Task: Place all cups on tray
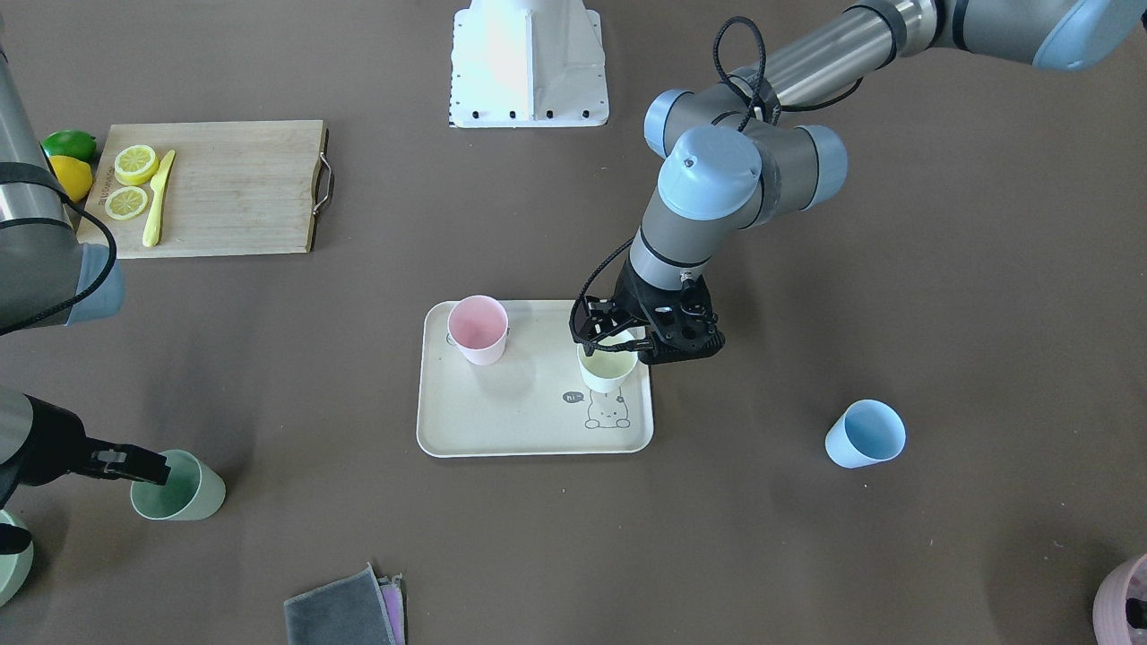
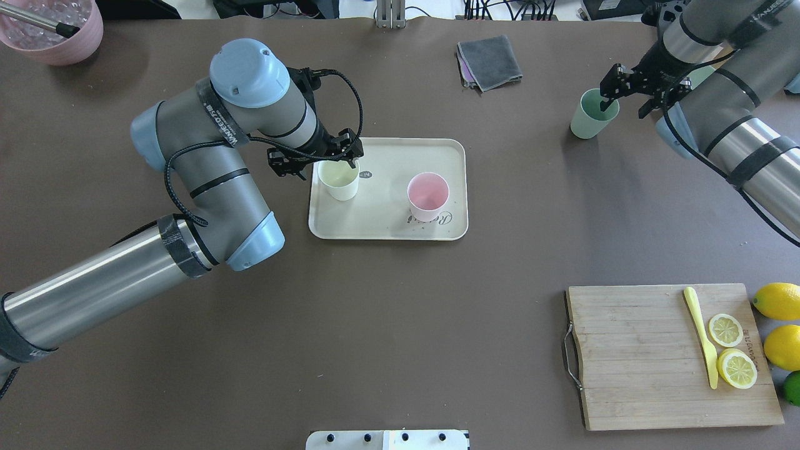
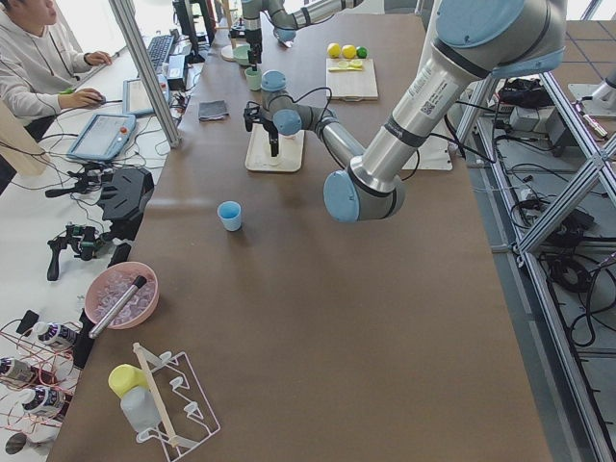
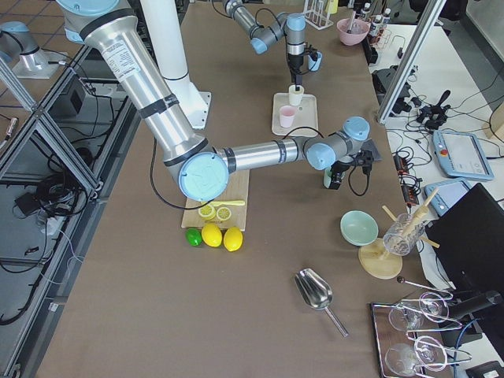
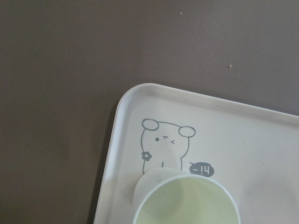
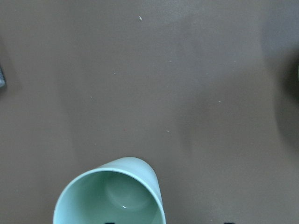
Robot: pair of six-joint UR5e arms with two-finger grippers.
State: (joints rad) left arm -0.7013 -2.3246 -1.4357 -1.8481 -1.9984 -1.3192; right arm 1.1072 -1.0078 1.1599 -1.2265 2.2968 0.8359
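Seen from overhead, the blue cup (image 1: 865, 434) hides behind the left arm (image 2: 206, 156). The left gripper (image 2: 339, 160) hangs over the cream cup (image 2: 339, 182) on the tray (image 2: 384, 219); it is open, not gripping. The right gripper (image 2: 623, 109) stands wide, with the wall of the green cup (image 2: 587, 119) between its fingers (image 2: 604, 105), off the tray.

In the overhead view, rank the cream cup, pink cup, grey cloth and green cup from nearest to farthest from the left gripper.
From the left gripper:
1. cream cup, on the tray, at the gripper
2. pink cup, tray's other half
3. grey cloth, far table edge
4. green cup, view's far right
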